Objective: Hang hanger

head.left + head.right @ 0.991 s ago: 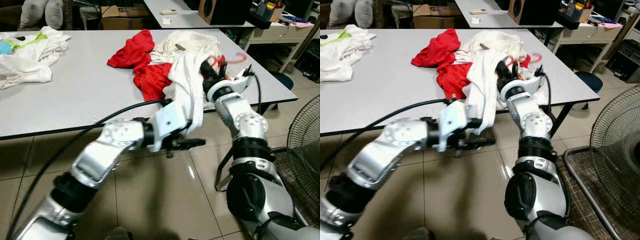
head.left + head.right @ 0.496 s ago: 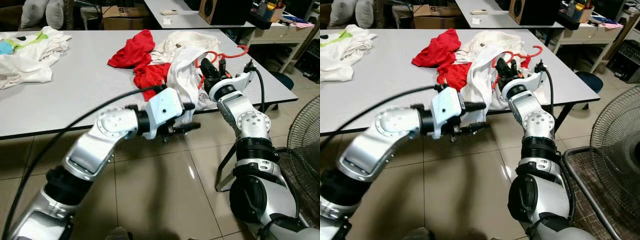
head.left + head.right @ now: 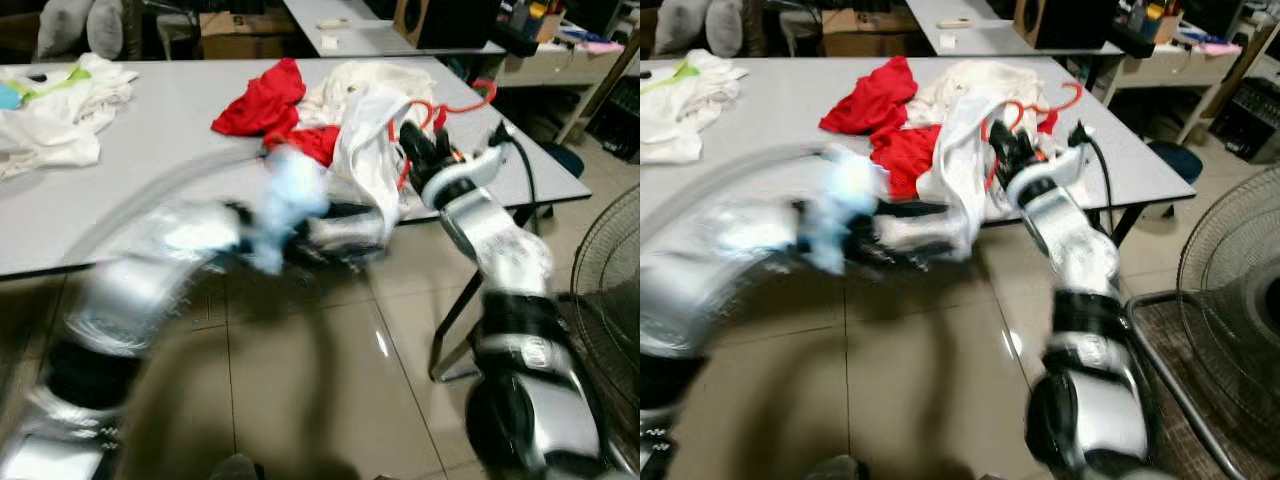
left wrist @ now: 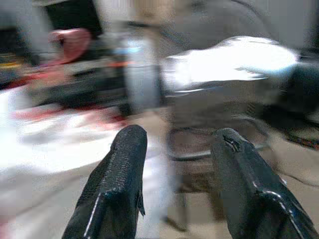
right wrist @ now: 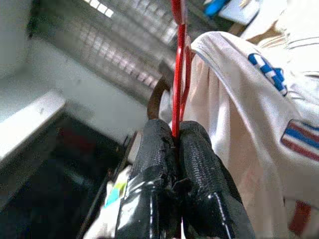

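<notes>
Right hand (image 5: 174, 142) is clamped on the red hanger (image 3: 455, 103), held above the surface (image 3: 150, 170) edge with a white shirt (image 3: 365, 150) draped on it. Left hand (image 4: 174, 164), blurred, is spread apart beside the shirt.

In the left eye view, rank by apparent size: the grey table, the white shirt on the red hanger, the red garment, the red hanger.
1. Grey table, by far the largest.
2. White shirt.
3. Red garment; close to the shirt, and blur and overlap leave this pair unsure.
4. Red hanger, a thin wire outline held by the right gripper.
</notes>
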You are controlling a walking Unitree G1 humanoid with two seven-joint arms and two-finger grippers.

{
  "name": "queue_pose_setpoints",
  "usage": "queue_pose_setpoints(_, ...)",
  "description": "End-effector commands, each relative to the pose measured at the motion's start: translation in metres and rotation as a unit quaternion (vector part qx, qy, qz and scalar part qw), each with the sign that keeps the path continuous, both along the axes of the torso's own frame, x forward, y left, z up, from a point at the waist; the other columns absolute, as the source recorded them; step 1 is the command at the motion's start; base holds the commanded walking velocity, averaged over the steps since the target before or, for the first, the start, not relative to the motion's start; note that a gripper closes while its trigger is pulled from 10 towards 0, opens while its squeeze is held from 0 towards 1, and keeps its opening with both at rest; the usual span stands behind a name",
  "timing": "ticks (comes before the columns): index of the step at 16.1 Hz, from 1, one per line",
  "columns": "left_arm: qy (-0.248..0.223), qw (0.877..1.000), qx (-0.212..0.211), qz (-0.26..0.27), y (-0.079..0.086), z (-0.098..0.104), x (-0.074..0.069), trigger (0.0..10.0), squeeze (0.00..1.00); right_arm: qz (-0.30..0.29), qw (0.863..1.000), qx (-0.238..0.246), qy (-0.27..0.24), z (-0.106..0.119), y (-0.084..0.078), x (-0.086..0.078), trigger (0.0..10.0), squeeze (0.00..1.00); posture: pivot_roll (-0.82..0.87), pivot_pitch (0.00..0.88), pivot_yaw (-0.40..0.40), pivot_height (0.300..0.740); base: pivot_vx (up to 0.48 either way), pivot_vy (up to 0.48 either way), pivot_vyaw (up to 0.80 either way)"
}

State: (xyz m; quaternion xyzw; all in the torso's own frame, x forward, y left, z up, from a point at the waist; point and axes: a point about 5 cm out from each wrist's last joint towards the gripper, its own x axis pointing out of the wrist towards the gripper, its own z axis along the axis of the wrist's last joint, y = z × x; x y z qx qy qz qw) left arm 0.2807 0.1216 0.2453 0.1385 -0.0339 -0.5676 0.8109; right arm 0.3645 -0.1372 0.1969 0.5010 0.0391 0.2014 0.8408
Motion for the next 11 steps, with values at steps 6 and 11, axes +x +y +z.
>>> queue_pose_setpoints(6,0.003,0.965,-0.037,0.261,0.086,-0.005,0.014,10.0,0.00,0.213,0.960,-0.109,-0.148,0.028,0.006,-0.073,10.0,0.00,0.06,0.000,-0.057,0.740,0.000,0.000,0.00)
queue_pose_setpoints(11,-0.011,0.955,-0.104,0.279,0.103,0.013,0.004,10.0,0.00,0.389,0.864,-0.290,-0.133,-0.011,-0.001,-0.143,10.0,0.00,0.07,0.000,-0.069,0.740,0.000,0.000,0.00)
